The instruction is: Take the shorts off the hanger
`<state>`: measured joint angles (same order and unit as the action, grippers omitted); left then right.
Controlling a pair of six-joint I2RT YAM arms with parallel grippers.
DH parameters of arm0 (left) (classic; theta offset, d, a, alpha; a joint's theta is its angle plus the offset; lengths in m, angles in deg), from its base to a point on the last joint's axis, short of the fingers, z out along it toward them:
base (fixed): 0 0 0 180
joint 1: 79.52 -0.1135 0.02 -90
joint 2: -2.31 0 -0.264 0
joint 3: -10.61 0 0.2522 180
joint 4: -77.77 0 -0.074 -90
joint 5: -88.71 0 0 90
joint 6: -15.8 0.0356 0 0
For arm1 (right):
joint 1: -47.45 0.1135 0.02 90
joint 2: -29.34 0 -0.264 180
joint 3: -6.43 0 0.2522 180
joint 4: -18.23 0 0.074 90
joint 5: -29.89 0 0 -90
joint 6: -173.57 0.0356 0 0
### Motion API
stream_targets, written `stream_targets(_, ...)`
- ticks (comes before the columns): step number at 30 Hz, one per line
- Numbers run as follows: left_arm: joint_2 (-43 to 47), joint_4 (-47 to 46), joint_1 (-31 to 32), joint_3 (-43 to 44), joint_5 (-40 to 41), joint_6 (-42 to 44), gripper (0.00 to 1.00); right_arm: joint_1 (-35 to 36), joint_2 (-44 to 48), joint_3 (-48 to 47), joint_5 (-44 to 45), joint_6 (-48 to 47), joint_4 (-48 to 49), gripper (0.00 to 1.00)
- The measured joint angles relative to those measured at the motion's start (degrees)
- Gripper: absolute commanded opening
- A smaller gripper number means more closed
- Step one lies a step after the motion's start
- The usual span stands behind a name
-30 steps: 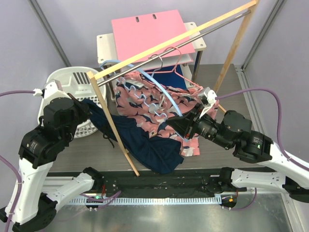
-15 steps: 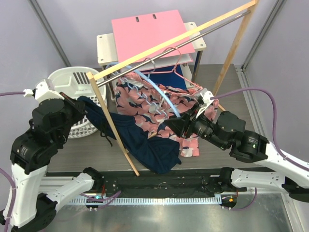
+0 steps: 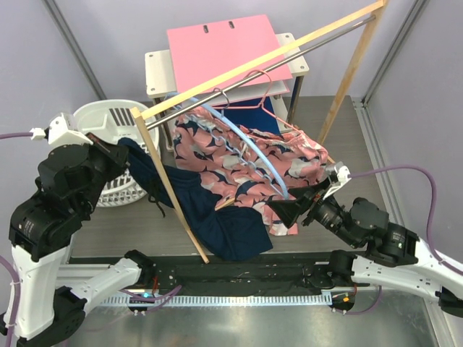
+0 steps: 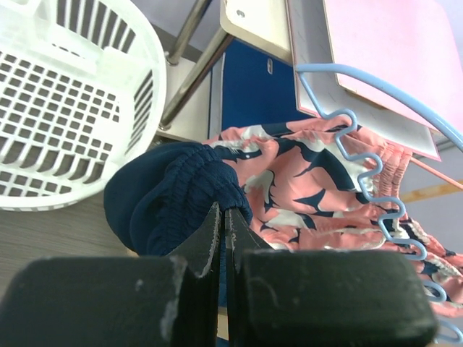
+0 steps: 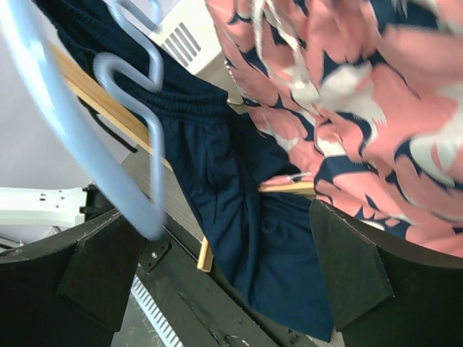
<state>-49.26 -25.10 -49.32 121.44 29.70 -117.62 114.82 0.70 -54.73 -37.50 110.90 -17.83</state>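
The salmon pink printed shorts hang on a light blue wavy hanger hooked on the metal rail. The navy shorts trail from the left gripper, past the wooden post, down to the table. My left gripper is shut on the navy shorts' waistband, its fingertips pressed together on the cloth. My right gripper stands wide open just below the hanger's lower end. In the right wrist view the hanger passes free above the left finger, with navy cloth showing between the fingers.
A white laundry basket stands at the left behind the left gripper. The wooden rack's slanted post crosses in front of the shorts, its metal rail above. A pink board lies on a white side table. A pink wire hanger also hangs there.
My right gripper has opened, let go of the hanger end and drawn back to the lower right. The pink shorts swung back and spread out. The left gripper rose slightly, still gripping.
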Motion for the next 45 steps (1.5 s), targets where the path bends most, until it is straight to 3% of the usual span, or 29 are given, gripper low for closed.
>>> stream_targets(8,-0.2,-0.55,-0.02,-2.29,-4.26,-2.56,0.0,0.0,6.01,15.45,1.14,4.94,5.88,1.0)
stream_targets(12,-0.26,-0.98,-0.02,-3.04,-7.02,-4.63,0.0,0.0,3.02,26.73,-1.7,7.61,19.23,1.0)
stream_targets(15,-0.13,-1.7,-0.02,-5.27,-9.73,-7.41,0.0,0.0,-4.61,33.31,-4.37,9.14,30.38,1.0)
stream_targets(22,0.2,-4.04,-0.02,-17.68,-16.48,-16.35,0.0,0.0,-27.65,30.32,-7.82,9.35,43.43,1.0)
stream_targets(27,-3.56,-3.15,-0.39,-21.66,-17.53,-19.93,0.02,-0.02,-29.4,28.09,-8.24,10.62,47.8,0.99)
stream_targets(28,-4.63,-2.71,-0.68,-21.66,-17.44,-20.63,0.07,-0.07,-28.79,28.09,-8.17,10.86,47.93,0.99)
stream_targets(29,-5.35,-2.38,-0.98,-21.68,-17.27,-20.94,0.25,-0.07,-28.15,28.09,-8.02,11.1,47.84,1.0)
stream_targets(31,-8.15,-1.62,-2.49,-21.92,-17.22,-21.57,0.41,-0.07,-26.16,28.09,-7.52,11.76,47.08,1.0)
stream_targets(35,-10.21,-1.49,-7.8,-25.81,-19.74,-22.82,0.92,-0.07,-21.31,28.09,-5.75,12.37,44.57,1.0)
stream_targets(36,-10.05,-1.57,-8.9,-27.15,-20.55,-22.93,0.99,-0.07,-20.17,28.09,-5.27,12.5,43.8,1.0)
stream_targets(45,-9.73,-1.62,-17.38,-35.89,-24.7,-24.13,1.0,-0.11,-12.76,28.09,-1.9,13.66,36.79,0.99)
